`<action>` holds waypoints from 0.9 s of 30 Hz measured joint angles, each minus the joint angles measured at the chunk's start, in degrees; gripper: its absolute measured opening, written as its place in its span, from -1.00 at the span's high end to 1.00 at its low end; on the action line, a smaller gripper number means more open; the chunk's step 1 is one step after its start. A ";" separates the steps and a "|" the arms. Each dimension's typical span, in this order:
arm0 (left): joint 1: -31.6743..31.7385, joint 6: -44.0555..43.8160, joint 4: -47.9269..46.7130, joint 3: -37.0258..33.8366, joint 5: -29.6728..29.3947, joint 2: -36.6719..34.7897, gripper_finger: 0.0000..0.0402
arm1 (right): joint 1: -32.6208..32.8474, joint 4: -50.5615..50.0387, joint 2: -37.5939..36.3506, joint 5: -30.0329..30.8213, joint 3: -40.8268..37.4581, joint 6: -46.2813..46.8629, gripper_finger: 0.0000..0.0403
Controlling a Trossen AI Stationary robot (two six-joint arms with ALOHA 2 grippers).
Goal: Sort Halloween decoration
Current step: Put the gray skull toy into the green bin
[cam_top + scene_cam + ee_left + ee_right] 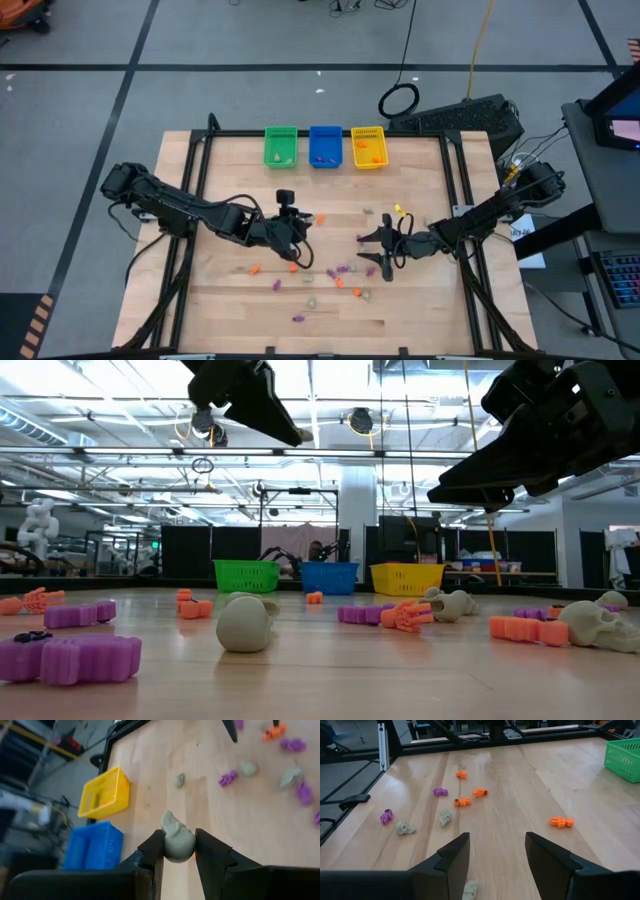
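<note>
Halloween decorations, small orange, purple and pale trinkets [340,275], lie scattered on the wooden table's middle and near part. My left gripper [178,847] hangs above them, left of centre [297,240], shut on a pale skull-like trinket [176,839]. My right gripper [497,852] stands open right of centre [372,250], low over the table, with nothing between its fingers. A pale trinket [470,890] lies on the wood just under it. In the low view a pale skull [244,623], purple pieces [75,658] and an orange piece [405,615] rest on the tabletop. My left gripper pinches the pale trinket by its two opposite sides [167,851] between the two fingertips. The fingers slant downward toward the table's far right. The trinket is lifted clear of the table, with its upper lobe [170,821] sticking out past the fingertips.
A green bin [281,146], a blue bin [325,146] and a yellow bin [368,146] stand side by side at the far edge, each with a few trinkets inside. A black frame rail [200,170] borders the table. Bare wood lies between the bins and the grippers.
</note>
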 joint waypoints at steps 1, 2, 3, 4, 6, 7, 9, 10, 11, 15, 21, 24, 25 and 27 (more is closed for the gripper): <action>0.00 -2.45 0.00 0.00 0.01 0.00 0.55 | 0.00 0.00 0.00 0.00 0.00 0.00 0.10; 0.00 -4.78 0.00 0.00 0.02 0.00 0.55 | -0.01 0.00 0.00 0.00 0.00 0.00 0.10; 0.00 -7.15 0.00 0.00 0.02 0.00 0.55 | -0.02 0.00 0.00 0.00 0.00 0.00 0.10; 0.00 -9.59 0.00 0.00 0.02 0.00 0.55 | -0.02 0.00 0.00 0.00 0.00 0.00 0.10; 0.00 -14.91 0.00 0.00 0.04 0.00 0.55 | 0.00 0.00 0.00 0.00 0.00 0.00 0.10; 0.00 -17.31 0.00 0.00 0.04 0.00 0.55 | -0.02 0.00 0.00 0.00 0.00 0.00 0.10; 0.00 -20.73 0.01 0.00 0.04 0.00 0.55 | -0.02 0.00 0.00 0.00 0.00 0.00 0.10; 0.00 -21.65 0.00 0.00 0.07 0.00 0.55 | 0.00 0.00 0.00 0.00 0.00 0.00 0.10; 0.00 -21.97 0.00 0.00 0.04 0.00 0.55 | -0.02 0.02 0.00 0.00 0.00 0.00 0.10; 0.02 -21.95 1.56 0.00 -0.07 0.00 0.55 | -0.01 0.02 0.00 0.00 0.00 0.02 0.10; 0.26 -19.24 6.66 0.00 -1.41 0.00 0.55 | -0.02 0.46 0.00 0.00 0.00 0.20 0.10; 1.27 -15.32 6.47 0.02 -4.31 0.00 0.55 | -0.02 1.06 0.00 0.00 0.00 0.20 0.10; 1.78 -14.16 6.34 0.02 -5.24 0.00 0.55 | -0.02 1.09 0.00 0.00 0.00 0.20 0.10; 3.23 -12.54 6.25 0.02 -6.66 0.00 0.55 | -0.02 1.09 0.00 0.00 0.00 0.20 0.10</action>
